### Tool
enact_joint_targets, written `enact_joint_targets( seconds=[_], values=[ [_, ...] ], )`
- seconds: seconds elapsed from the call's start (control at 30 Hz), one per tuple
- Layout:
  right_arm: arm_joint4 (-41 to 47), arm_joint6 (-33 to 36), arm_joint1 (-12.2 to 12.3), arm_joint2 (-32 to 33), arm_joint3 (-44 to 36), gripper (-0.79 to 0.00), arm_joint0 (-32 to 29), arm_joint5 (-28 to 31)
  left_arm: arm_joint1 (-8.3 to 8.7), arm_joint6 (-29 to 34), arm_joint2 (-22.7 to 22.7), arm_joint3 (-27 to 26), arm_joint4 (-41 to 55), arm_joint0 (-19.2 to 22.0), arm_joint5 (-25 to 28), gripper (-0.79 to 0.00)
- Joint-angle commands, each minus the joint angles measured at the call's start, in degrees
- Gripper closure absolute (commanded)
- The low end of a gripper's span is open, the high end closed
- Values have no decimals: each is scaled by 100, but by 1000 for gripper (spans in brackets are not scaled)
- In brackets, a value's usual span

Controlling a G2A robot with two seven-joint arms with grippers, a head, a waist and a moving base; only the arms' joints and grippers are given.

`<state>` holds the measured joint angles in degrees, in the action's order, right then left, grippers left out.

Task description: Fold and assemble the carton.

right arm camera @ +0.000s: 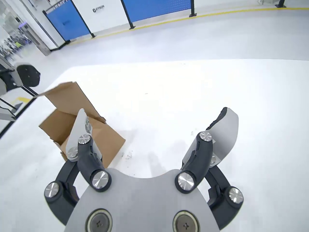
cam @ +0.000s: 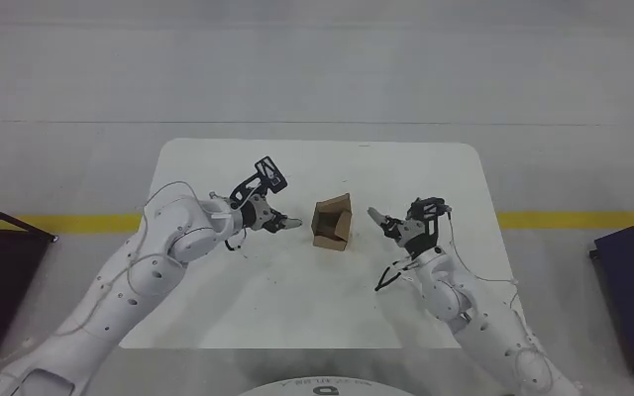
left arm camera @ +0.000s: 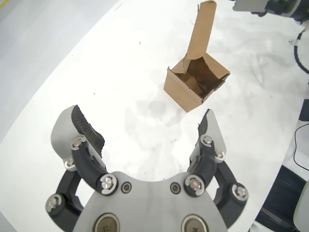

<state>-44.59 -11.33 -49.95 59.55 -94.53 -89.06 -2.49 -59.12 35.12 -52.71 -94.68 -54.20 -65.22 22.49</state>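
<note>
White table (cam: 297,302), open carton (cam: 332,226), blue barriers (right arm camera: 154,1) behind

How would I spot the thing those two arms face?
Find the white rounded table. Near its middle, between the grey left end effector and grey right end effector, stands a small brown cardboard carton. It is the only brown thing, open-topped with one tall flap raised.
</note>
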Motion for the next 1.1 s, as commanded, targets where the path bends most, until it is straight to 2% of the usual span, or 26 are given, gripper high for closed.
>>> enact_joint_targets(
  seconds=[0.0, 0.33, 0.67, 0.93, 1.07],
  values=[
    [-522, 62, -50, -174, 79, -785, 91, -301, -46, -92, 123, 230, -4, 67, -11, -785],
    [-1120, 480, -297, -629, 453, -785, 526, -637, -269, -509, 502, 1032, 435, 355, 70, -785],
    [-1556, 709, -646, -1151, 830, -785, 1183, -875, -482, -718, 838, 1651, 970, 678, 699, -785],
    [-1809, 586, -860, -1392, 1069, -785, 1635, -472, -491, -721, 867, 1483, 1078, 553, 1094, -785],
    [-1846, 493, -939, -1343, 1156, -785, 1757, -519, -411, -691, 637, 1242, 1168, 377, 1194, -785]
  ],
)
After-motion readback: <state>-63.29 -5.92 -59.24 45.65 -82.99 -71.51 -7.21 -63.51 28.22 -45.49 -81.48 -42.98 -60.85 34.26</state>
